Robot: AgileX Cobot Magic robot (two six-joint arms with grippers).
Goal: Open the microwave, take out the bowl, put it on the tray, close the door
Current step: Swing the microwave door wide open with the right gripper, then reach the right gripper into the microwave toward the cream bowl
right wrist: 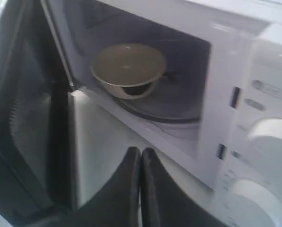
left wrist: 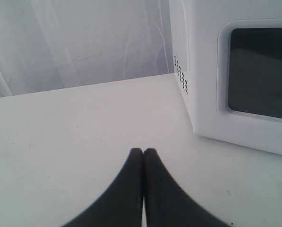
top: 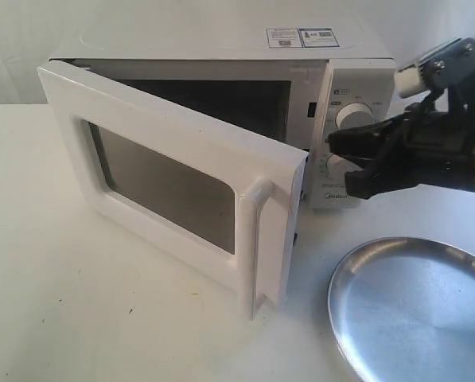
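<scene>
Inside the microwave (top: 221, 44), the bowl (right wrist: 127, 68) sits on the glass turntable (right wrist: 178, 106), and the door (top: 165, 119) stands partway open. On the desk (top: 78, 302), near the microwave's front right corner, lies the tray (top: 412, 310). The right fingers (right wrist: 129, 175) are pressed together, holding nothing, before the control knobs (top: 353, 115). The left fingers (left wrist: 129, 179) are likewise pressed together over the desk beside the microwave.
</scene>
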